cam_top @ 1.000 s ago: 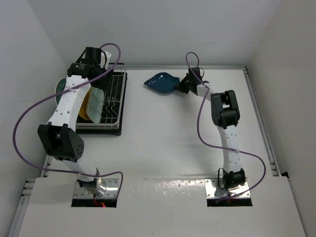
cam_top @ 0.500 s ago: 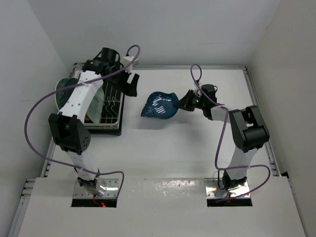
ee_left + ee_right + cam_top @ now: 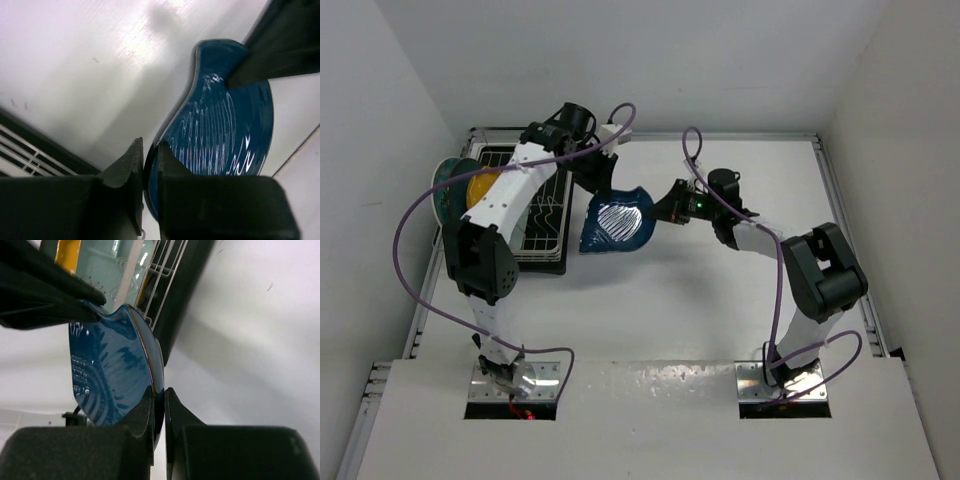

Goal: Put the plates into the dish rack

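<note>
The dark blue leaf-shaped plate [image 3: 615, 222] hangs tilted just right of the dish rack [image 3: 546, 222], held from both sides. My left gripper [image 3: 598, 190] is shut on its upper left rim; in the left wrist view its jaws [image 3: 150, 150] pinch the plate's edge [image 3: 225, 130]. From the other side, my right gripper [image 3: 666, 211] is shut on the right rim, as the right wrist view shows [image 3: 159, 392] with the plate [image 3: 110, 370] rising above it. A dark teal plate [image 3: 442, 190] and a yellow plate [image 3: 480, 188] stand in the rack's left part.
The rack sits at the table's far left by the side wall. A pale mint plate [image 3: 125, 270] stands in the rack [image 3: 170, 275] just right of the yellow one. Purple cables loop over both arms. Bare white table [image 3: 700, 300] spreads to the right and front.
My right arm has carried the blue plate left, toward the rack. My left arm swung from over the rack to the plate, and its open jaws shut on the rim.
</note>
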Action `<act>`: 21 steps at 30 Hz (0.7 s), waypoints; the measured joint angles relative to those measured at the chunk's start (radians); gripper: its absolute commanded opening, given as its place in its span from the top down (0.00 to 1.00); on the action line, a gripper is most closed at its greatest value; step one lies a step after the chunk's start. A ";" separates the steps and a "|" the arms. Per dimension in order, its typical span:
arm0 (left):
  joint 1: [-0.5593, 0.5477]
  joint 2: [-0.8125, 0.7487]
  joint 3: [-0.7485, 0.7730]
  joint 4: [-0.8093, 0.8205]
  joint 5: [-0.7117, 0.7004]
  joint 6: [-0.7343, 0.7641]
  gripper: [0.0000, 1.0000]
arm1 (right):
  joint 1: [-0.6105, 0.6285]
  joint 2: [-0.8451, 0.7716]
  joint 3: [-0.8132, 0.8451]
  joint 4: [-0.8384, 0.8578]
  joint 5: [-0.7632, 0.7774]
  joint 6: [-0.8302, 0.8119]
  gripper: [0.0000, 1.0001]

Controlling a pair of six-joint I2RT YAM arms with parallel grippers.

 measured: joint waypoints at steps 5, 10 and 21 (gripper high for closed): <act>0.001 -0.022 -0.016 -0.019 0.029 0.011 1.00 | -0.012 0.000 0.008 0.007 0.016 -0.004 1.00; 0.016 -0.054 -0.026 -0.035 0.048 0.038 0.56 | -0.005 0.000 0.010 0.049 -0.005 0.010 1.00; 0.036 -0.081 -0.064 -0.077 0.053 0.050 1.00 | -0.002 0.000 0.015 0.056 -0.007 0.010 1.00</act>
